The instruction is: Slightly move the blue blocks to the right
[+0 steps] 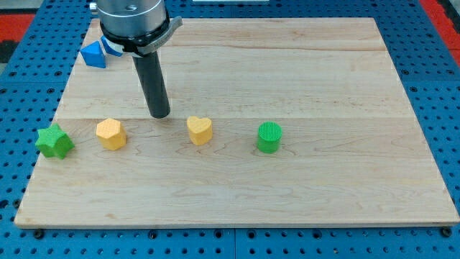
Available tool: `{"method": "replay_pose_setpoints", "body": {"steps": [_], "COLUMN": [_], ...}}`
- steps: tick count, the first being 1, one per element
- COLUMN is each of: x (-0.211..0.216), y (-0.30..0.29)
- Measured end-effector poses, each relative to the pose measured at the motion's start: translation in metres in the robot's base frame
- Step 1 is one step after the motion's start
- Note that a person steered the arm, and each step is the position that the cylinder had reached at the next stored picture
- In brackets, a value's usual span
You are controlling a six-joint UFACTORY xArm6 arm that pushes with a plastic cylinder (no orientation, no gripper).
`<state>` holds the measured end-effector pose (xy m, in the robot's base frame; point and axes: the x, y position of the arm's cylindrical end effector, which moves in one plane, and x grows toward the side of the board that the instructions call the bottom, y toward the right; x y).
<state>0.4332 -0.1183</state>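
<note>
wooden board (302, 72) on blue pegboard (431, 43) | my tip (160, 115) well below blue block (93, 55) | no claw fitted

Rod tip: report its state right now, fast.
No hand fitted, so nothing opens, closes or holds. My tip rests on the board, touching no block, between the yellow hexagon block and yellow heart block, below the blue block.

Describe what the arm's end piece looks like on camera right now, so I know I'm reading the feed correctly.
A straight, smooth, dark grey-black cylindrical rod, ending at my tip. It hangs from a wider round metallic-grey collar with a dark band beneath. No cables or markings are visible.
</note>
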Motion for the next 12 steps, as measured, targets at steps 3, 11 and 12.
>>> {"method": "replay_pose_setpoints", "body": {"steps": [3,11,12], "x": [-0.013,-0.183,-0.163], "y": [-0.098,-0.185,-0.163]}}
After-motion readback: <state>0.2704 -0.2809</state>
